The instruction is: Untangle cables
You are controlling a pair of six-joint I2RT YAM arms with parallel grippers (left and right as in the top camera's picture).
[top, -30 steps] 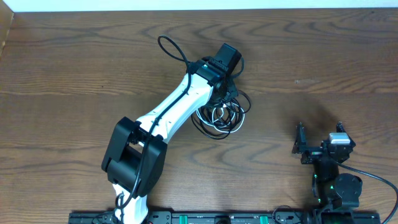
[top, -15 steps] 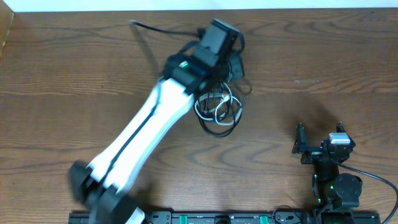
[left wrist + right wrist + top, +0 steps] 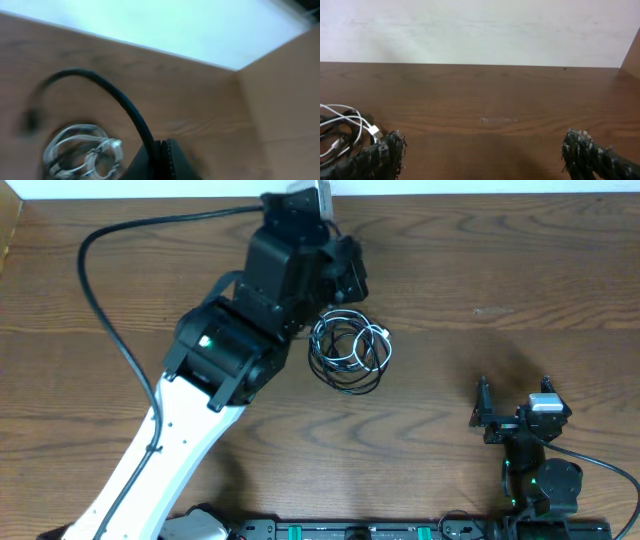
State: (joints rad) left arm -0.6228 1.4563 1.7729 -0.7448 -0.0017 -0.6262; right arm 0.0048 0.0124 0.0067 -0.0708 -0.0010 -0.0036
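A tangled coil of cables [image 3: 348, 350], white and black, lies on the wooden table [image 3: 520, 270]. It also shows blurred in the left wrist view [image 3: 82, 150] and at the left edge of the right wrist view [image 3: 340, 130]. My left gripper [image 3: 350, 275] is raised above the back of the coil. In the left wrist view it [image 3: 162, 152] is shut on a long black cable [image 3: 115, 97]. The left arm's own camera cable [image 3: 95, 240] arcs far out to the left in the overhead view. My right gripper [image 3: 512, 412] [image 3: 482, 150] is open and empty at the front right.
The left arm [image 3: 220, 350] stretches diagonally over the table's left half. The back edge meets a white wall [image 3: 480, 30]. A wooden side panel [image 3: 285, 100] stands at the table's edge.
The left arm has risen, drawing a long black cable out of the pile. The coil has shifted slightly. The right arm has not moved.
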